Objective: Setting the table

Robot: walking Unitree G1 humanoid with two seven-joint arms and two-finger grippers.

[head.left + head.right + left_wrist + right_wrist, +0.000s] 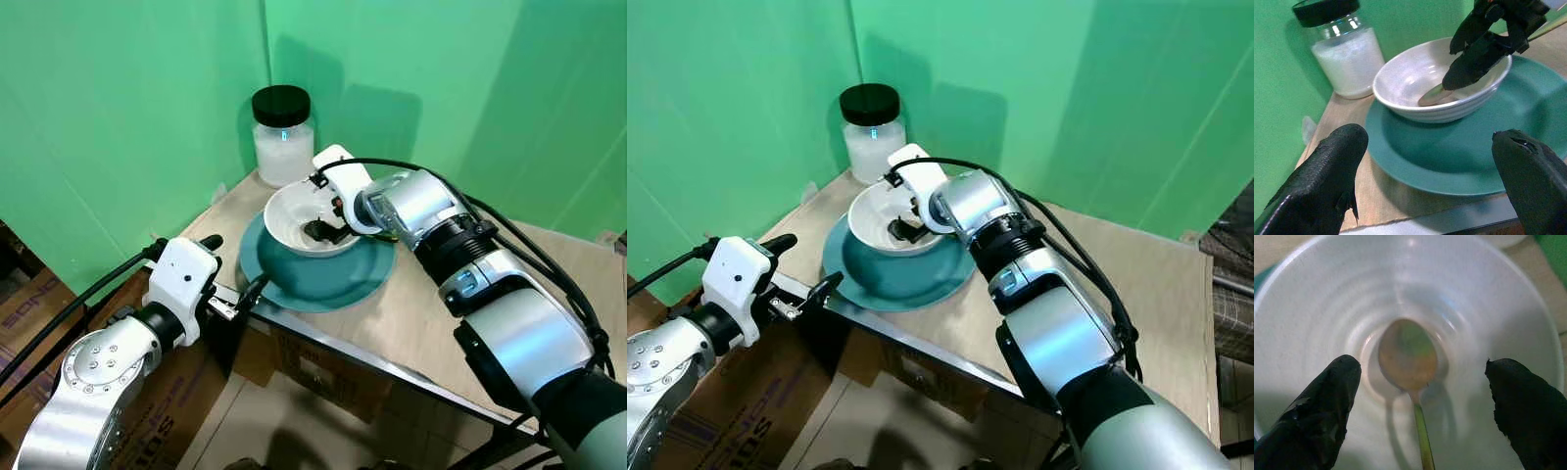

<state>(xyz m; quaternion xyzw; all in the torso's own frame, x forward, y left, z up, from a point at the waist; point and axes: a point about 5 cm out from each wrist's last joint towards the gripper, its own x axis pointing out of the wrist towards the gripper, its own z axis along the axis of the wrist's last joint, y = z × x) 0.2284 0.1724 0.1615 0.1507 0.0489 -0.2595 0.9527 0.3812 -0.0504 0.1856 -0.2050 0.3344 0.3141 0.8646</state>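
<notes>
Green walls back our wooden table (549,284). Our left claw (235,266) hangs spread at the near edge, the plate (362,279) just beyond it. Past that, our right claw (1422,401) dips spread into the bowl (867,220), the spoon (1408,357) lying between its fingers. Farther back stands a jar (283,137).

arms: silver metal shells, round joints ringed with small screws
wrists: white boxy housings
cables: black, looping along both forearms
left claw (235,264): two long black fingers
right claw (1420,401): black, matte, rough-edged fingertips (1327,401)
</notes>
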